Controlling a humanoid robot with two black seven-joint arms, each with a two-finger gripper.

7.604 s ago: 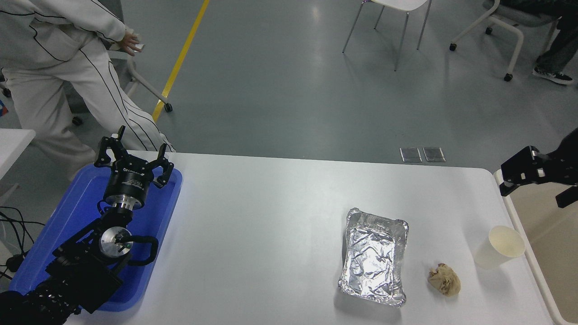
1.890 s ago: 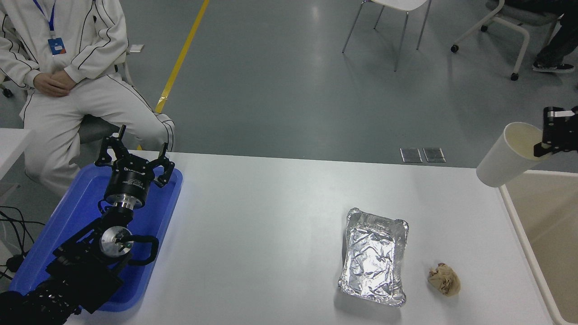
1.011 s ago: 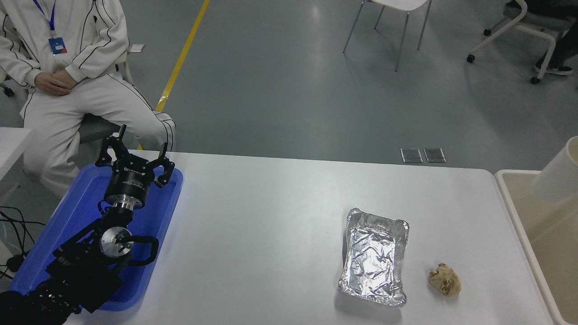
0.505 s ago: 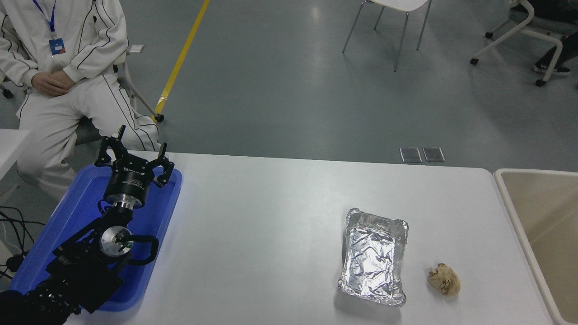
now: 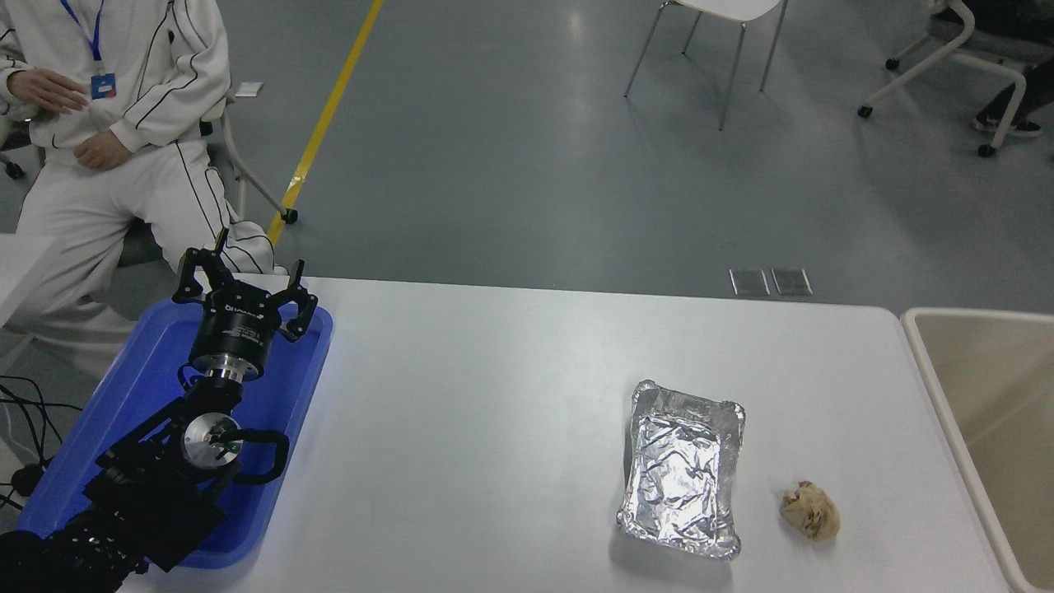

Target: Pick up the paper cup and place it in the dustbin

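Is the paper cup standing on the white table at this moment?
No, the table carries only the foil tray, the brown paper wad and the blue tray; no cup shows.

Your count across the bench and the floor beyond it.

You have one bench [image 5: 510, 371] carrying one foil tray [image 5: 682, 469], one crumpled brown paper wad [image 5: 811, 511] and one blue tray [image 5: 123, 412] at 9 o'clock. One dustbin [image 5: 922, 346] stands at 3 o'clock. One arm shows, with one tool [image 5: 243, 284] spread wide over the blue tray. You can count one seated person [image 5: 123, 123] at 11 o'clock, two floor plates [image 5: 770, 282] near 1 o'clock and one yellow floor line [image 5: 329, 107].
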